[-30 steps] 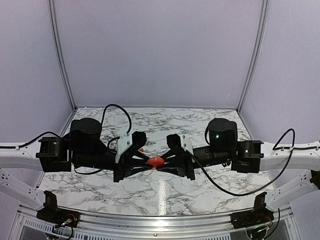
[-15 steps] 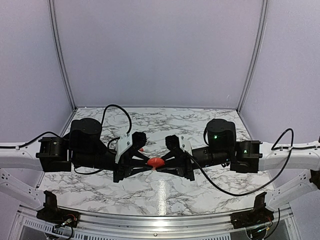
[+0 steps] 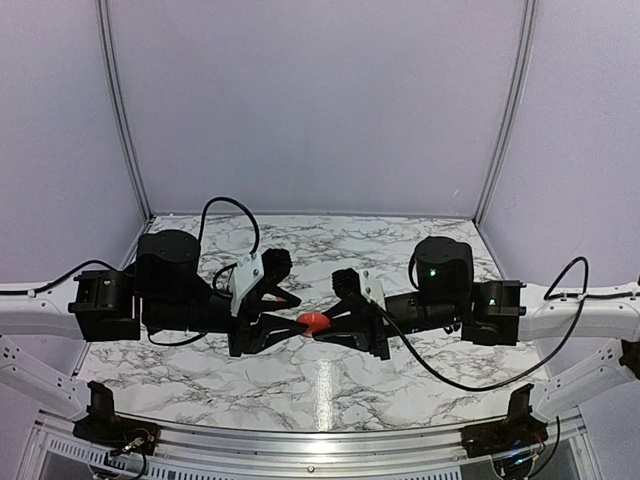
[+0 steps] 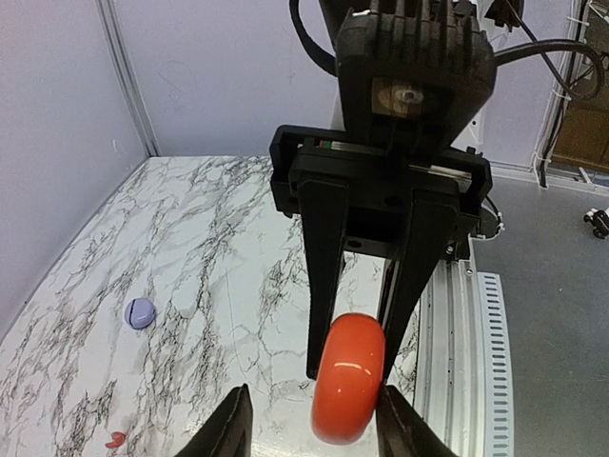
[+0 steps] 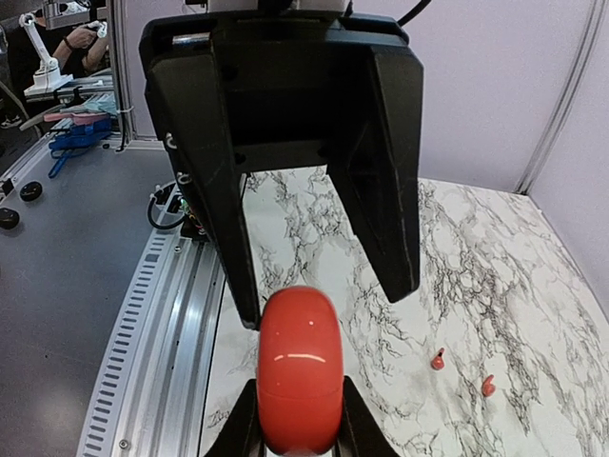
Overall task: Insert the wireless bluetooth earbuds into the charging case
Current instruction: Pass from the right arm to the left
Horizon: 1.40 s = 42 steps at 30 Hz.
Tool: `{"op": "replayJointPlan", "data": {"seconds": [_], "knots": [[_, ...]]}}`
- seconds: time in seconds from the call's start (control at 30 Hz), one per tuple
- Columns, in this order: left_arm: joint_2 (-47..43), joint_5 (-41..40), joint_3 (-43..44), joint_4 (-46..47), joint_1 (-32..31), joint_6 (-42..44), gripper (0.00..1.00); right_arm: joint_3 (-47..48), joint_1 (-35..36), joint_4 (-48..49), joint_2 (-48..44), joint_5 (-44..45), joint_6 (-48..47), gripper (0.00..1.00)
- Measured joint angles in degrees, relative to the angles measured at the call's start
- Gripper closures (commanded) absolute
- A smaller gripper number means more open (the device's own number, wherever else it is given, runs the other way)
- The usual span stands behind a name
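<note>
Backing off toward 9 o'clock, the left end effector point(image 3: 290, 322) is now standing with its jaws spread and one finger still against the red charging case point(image 3: 314, 322), where a second ago it was closed in on it. The right end effector point(image 3: 333, 320) is gripping the case alone from 3 o'clock, holding it edge-on above the bench point(image 3: 330, 390). I am seeing the case with its lid shut.

The earbuds point(image 5: 438, 360) are lying loose on the bench, apart from the case, at about 10 o'clock of it from overhead. A small purple disc point(image 4: 141, 312) is sitting farther off.

What I am worrying about:
- The case is round and smooth, and one pair of fingers is pinching it across its faces, so it could swivel or slip out if I swing the arm quickly.
- With the lid shut, nothing can go in; prying at it one-sided could pop the case free.
- The earbuds are tiny and rounded, so a slightly off pinch could flick one across the bench or over its edge.
</note>
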Motion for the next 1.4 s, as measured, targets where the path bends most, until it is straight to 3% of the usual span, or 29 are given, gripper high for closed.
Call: {"op": "replayJointPlan", "data": {"seconds": [0.53,0.83,1.2,1.4], "knots": [[-2.19,-1.03,0.07,0.61,3.3,-2.64,0.53,-0.15,-0.57,0.0,-1.51,0.26,-1.11,1.0],[-0.83,9.05,0.55,0.33,2.86,-0.83,0.56,-0.28,-0.31,-0.02,-1.53,-0.2,-1.16,1.0],[3.08,10.19,1.97,-0.94,1.99,0.37,0.77,-0.28,-0.31,-0.04,-1.46,-0.24,-1.07,1.0],[3.41,10.21,2.69,-2.16,1.9,1.55,0.79,-0.28,-0.31,-0.26,-1.46,-1.11,-0.52,1.0]]}}
